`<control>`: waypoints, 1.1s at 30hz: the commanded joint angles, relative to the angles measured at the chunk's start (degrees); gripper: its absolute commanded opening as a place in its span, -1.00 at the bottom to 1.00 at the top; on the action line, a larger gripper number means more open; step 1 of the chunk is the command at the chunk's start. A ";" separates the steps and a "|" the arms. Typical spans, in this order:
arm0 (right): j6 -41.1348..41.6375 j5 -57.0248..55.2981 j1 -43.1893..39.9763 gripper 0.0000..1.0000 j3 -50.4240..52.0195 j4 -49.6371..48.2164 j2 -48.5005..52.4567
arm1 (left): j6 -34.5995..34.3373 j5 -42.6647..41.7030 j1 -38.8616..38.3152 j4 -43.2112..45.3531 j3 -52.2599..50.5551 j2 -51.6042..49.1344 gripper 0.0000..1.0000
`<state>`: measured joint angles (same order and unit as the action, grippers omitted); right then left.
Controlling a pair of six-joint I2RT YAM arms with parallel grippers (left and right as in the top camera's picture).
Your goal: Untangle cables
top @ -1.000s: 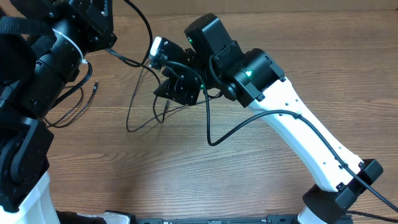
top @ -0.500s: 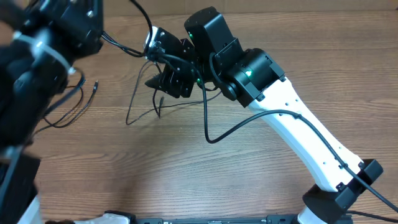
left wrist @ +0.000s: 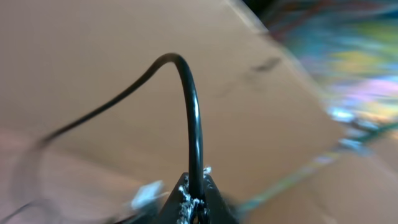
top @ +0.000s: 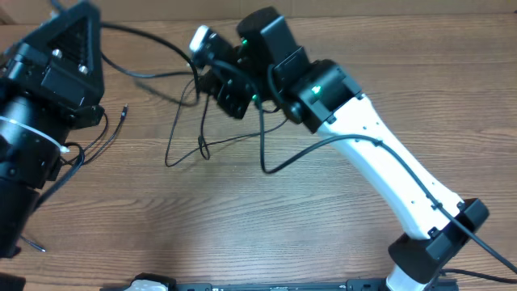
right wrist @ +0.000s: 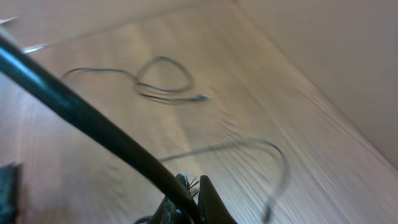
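The wooden counter (top: 242, 234) fills the overhead view, with a beige panel (top: 363, 6) along its 12 o'clock edge. The black left arm (top: 40, 105) covers the counter's 9 o'clock side and hides part of the cord lying there. The white right arm (top: 388, 170) runs from 5 o'clock up towards 12 o'clock, where its black wrist housing blocks its own gripper from above. A thick black wire (top: 262, 149) hangs from that wrist in a loop just over the counter, near the middle.

The cables (top: 202, 148) are seen partly raised and partly lying down. One strand is stretched across the 11 o'clock area between the two arms. From it, loose loops drop onto the counter just left of centre, close beside the thick wire but apart from it. A small plug end (top: 123, 111) lies on the wood towards 10 o'clock, beside the left arm.

In the left wrist view the left gripper (left wrist: 194, 198) is clenched on a strand of the cables, which rises from between the fingers and arcs over towards 9 o'clock; the background is blurred. In the right wrist view the right gripper (right wrist: 189, 199) is likewise clenched on a strand, which crosses the picture from 10 o'clock down to the fingers and stands in front of the counter. Behind it a small loop and a wider arc of cord are seen lying on the wood.
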<state>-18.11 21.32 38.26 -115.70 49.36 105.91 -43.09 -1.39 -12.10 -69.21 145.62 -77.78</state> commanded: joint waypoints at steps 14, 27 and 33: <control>12.81 8.46 -44.61 -0.92 -0.31 8.61 -6.40 | 6.10 21.64 0.17 -5.55 -0.72 8.52 -0.92; 22.95 8.35 -31.89 -0.92 -6.29 12.20 -26.40 | 18.80 12.92 0.17 -10.14 -1.64 -7.30 0.85; 25.62 5.86 -24.37 -0.92 -7.76 9.42 -35.30 | 19.32 12.83 0.17 -14.93 -1.64 -13.00 1.00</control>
<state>4.54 29.17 11.77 -121.82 60.27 74.81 -25.93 12.16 -12.10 -82.50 143.65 -89.21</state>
